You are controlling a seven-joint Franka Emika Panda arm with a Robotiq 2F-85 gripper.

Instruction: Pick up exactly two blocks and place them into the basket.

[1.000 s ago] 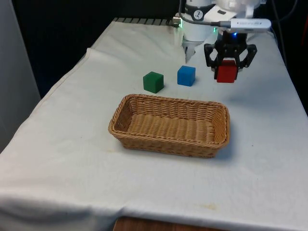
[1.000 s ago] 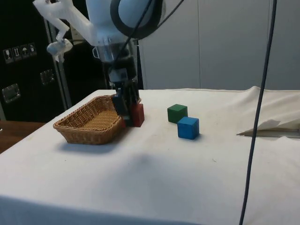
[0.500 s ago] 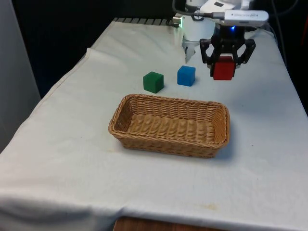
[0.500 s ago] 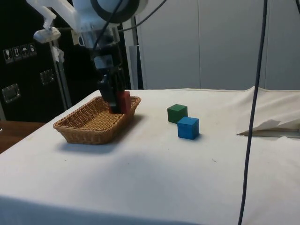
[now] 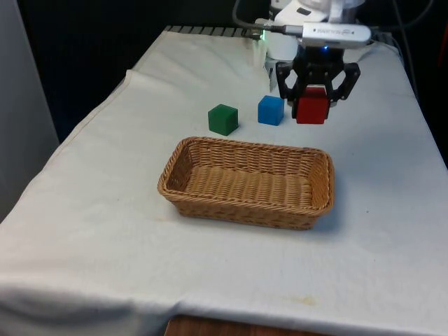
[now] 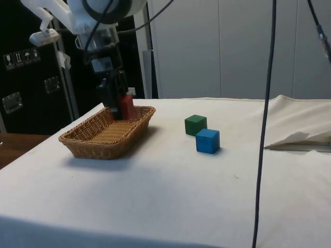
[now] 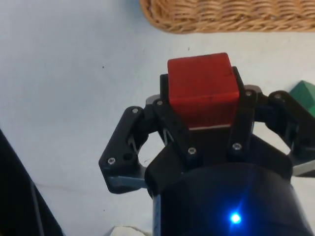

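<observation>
- Gripper (image 5: pixel 310 106) pinches the red block (image 5: pixel 311 110) on two opposite faces, aloft in the front view's upper right, beyond the basket (image 5: pixel 210 204).
- Block looks rigid, light and unlikely to slip.
- Green block (image 5: pixel 223 119) and blue block (image 5: pixel 271 110) sit on the cloth.

Colours on the white cloth (image 5: pixel 105 224)

Red block (image 5: pixel 311 109) in the black gripper (image 5: pixel 312 105); green block (image 5: pixel 223 119) and blue block (image 5: pixel 270 110) are plain. The basket (image 5: pixel 246 207) is tan woven wicker; the cloth seems faintly stained near its front edge.
</observation>
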